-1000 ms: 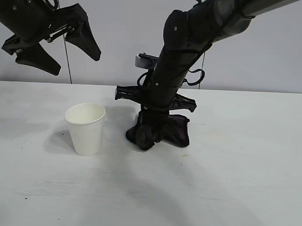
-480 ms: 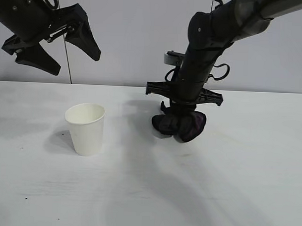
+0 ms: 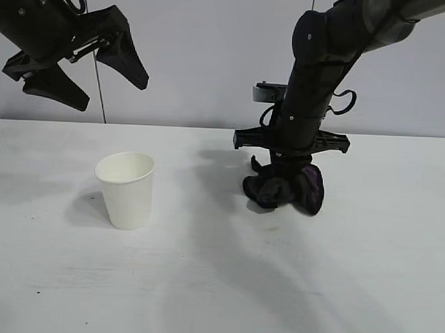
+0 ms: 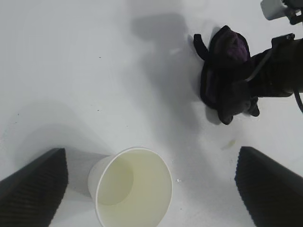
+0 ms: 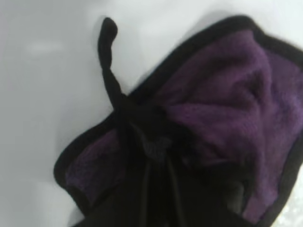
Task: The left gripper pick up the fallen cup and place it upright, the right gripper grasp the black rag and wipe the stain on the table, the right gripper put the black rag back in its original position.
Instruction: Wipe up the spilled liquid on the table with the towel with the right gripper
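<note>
- Fingers (image 3: 122, 57) of our left gripper (image 3: 83, 67): spread wide, nothing between them, raised in the air above the cup (image 3: 127, 189).
- Cup: white paper, upright on the table (image 3: 218, 283), below and between those fingers.
- Our right gripper (image 3: 284, 185): pointing down, pinched tight on the rag (image 3: 291, 189).
- Rag: black with a purple face, bunched under our right gripper, its lower folds on the table, well apart from the cup.
</note>
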Robot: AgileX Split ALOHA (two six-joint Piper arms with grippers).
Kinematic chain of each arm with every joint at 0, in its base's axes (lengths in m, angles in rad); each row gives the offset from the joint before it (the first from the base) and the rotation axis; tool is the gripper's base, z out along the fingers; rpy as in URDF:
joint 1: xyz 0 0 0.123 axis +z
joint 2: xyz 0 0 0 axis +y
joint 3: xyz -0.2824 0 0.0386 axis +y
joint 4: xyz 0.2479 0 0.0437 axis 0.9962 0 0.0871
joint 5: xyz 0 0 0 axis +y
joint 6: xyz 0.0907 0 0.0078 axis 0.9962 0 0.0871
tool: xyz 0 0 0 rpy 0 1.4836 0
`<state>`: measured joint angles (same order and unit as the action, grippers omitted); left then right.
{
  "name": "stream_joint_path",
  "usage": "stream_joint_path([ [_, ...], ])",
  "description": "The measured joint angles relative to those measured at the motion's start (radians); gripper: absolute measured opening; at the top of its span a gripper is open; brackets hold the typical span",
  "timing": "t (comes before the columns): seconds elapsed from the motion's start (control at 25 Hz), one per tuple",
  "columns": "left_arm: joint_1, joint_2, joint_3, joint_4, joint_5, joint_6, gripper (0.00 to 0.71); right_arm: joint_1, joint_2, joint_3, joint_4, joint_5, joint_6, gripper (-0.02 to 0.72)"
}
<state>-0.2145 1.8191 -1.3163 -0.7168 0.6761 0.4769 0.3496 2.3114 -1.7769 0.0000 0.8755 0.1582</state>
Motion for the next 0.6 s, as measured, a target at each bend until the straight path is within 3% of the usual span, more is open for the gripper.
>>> stream_joint_path([
  [0.12, 0.0, 0.0, 0.0, 0.0, 0.0, 0.0, 0.693, 0.023, -0.047, 0.079, 0.01, -0.01, -0.005, 0.032],
  [0.4, 0.0, 0.0, 0.0, 0.0, 0.0, 0.0, 0.693, 0.083, -0.136, 0.285, 0.011, -0.129, -0.002, 0.032],
  [0.6, 0.0, 0.0, 0.0, 0.0, 0.0, 0.0, 0.693, 0.141, -0.166, 0.346, 0.011, -0.182, 0.035, 0.032],
])
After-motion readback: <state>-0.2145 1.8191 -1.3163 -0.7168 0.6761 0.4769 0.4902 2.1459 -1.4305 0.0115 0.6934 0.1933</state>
